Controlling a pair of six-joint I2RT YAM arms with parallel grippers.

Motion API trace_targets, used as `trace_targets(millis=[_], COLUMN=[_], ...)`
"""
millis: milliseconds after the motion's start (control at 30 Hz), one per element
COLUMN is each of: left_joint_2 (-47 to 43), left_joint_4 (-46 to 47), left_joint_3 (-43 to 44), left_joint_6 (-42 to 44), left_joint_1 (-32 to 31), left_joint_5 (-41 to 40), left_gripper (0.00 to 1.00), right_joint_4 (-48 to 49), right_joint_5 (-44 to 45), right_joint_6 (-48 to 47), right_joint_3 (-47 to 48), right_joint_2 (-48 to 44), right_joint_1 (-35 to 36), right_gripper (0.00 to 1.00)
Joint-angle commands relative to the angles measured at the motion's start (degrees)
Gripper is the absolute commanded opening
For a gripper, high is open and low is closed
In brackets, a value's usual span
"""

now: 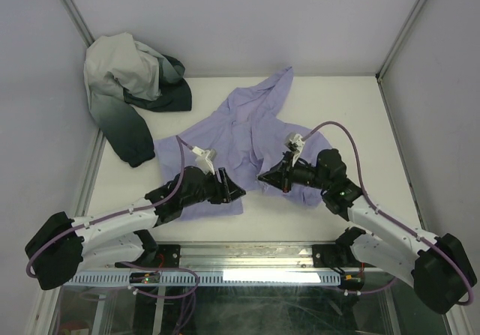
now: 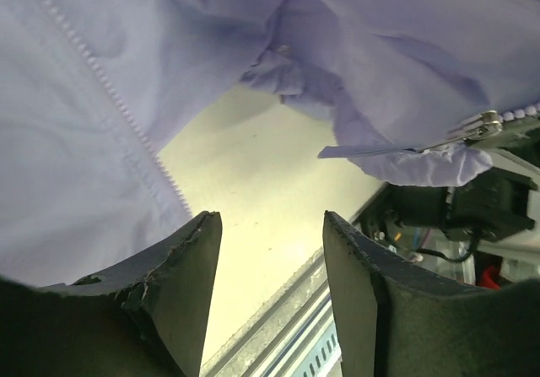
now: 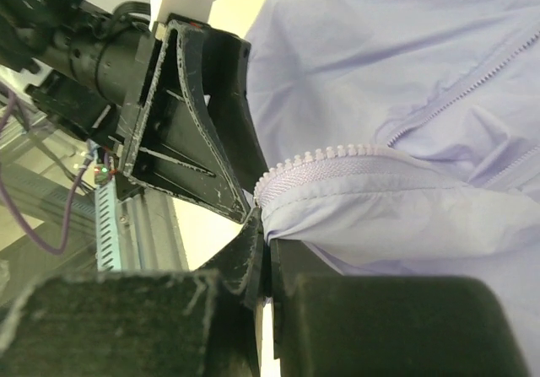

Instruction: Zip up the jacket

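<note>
The lavender jacket (image 1: 251, 121) lies wrinkled and open-fronted in the middle of the white table. My right gripper (image 1: 265, 176) is shut on the bottom end of one zipper edge; in the right wrist view (image 3: 268, 235) the fabric and white zipper teeth (image 3: 337, 153) bulge out of the closed jaws. My left gripper (image 1: 235, 189) is open and empty, its fingers (image 2: 192, 263) pointing at bare table between the two front edges. The other zipper row (image 2: 105, 94) runs along the left panel (image 2: 76, 166). A metal slider (image 2: 483, 124) shows at the held edge.
A white-and-dark-green garment (image 1: 131, 95) is heaped at the back left corner. The table's metal front rail (image 2: 287, 326) runs just below the left fingers. Grey enclosure walls (image 1: 442, 110) stand on both sides. The two grippers face each other, close together.
</note>
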Motion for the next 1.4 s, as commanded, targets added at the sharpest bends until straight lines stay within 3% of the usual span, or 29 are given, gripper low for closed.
trace_targets(millis=[0, 367, 533, 967, 1367], left_joint_2=[1.7, 16.9, 26.3, 36.8, 36.2], left_joint_4=[-14.5, -45.0, -53.4, -56.5, -59.2], left_joint_3=[6.2, 24.6, 32.3, 38.4, 42.2], left_joint_6=[-2.9, -7.8, -9.3, -8.5, -9.3], left_joint_1=[-1.7, -7.8, -10.7, -11.0, -11.0], left_joint_5=[-7.1, -20.3, -23.1, -22.6, -21.6], left_gripper=[0.53, 0.55, 0.54, 0.51, 0.53], right_joint_4=[1.6, 1.9, 0.3, -0.1, -1.3], right_joint_5=[4.3, 8.6, 8.5, 8.2, 8.3], right_joint_6=[-2.7, -4.1, -3.7, -2.7, -2.4], right_joint_3=[-2.3, -9.4, -8.9, -8.8, -7.5], right_joint_2=[-2.3, -8.8, -8.9, -7.8, -4.7], right_joint_1=[-0.3, -0.3, -0.3, -0.2, -0.3], right_gripper=[0.0, 0.0, 0.0, 0.0, 0.0])
